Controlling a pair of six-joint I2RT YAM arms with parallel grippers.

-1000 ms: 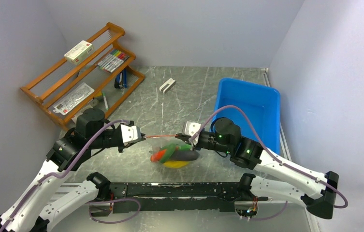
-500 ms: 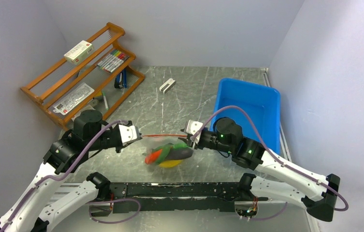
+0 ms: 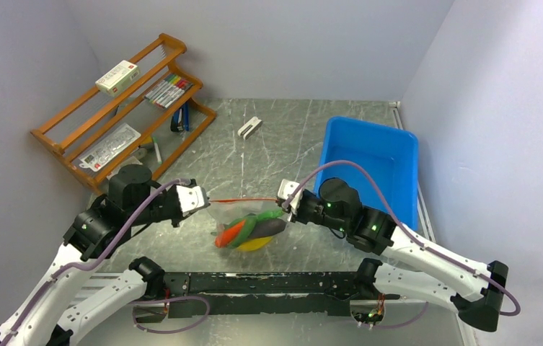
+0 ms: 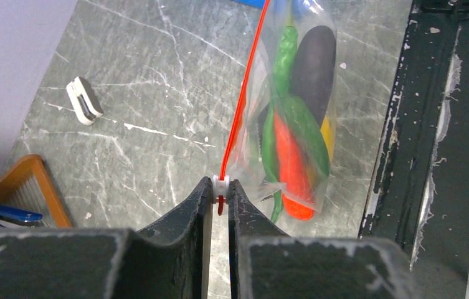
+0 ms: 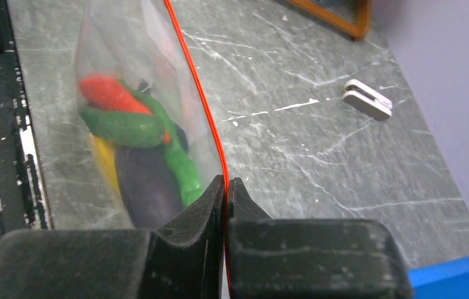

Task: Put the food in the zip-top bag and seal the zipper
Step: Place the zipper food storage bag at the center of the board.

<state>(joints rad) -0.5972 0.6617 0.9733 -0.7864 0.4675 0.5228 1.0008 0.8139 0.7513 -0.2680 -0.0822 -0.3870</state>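
Observation:
The clear zip-top bag [image 3: 250,229] hangs between both arms above the table, stretched by its red-orange zipper [image 3: 243,200]. Inside it lies the food: an orange chili [image 4: 291,168], green pods [image 4: 303,128], a dark purple eggplant [image 4: 312,68] and a yellow piece [image 5: 104,159]. My left gripper [image 4: 220,190] is shut on the white slider at the zipper's left end. My right gripper [image 5: 226,182] is shut on the zipper [image 5: 194,87] at its right end, with the eggplant [image 5: 147,187] just left of its fingers. No fish is visible.
A blue bin [image 3: 369,155] stands at the right behind the right arm. A wooden rack [image 3: 120,108] with markers and boxes leans at the back left. A small white clip [image 3: 249,127] lies on the table's far side. The black base rail [image 3: 261,282] runs along the near edge.
The bag has swung slightly left and lower. The right gripper has let go briefly and shut again on the zipper, a little farther right; the left gripper has held on.

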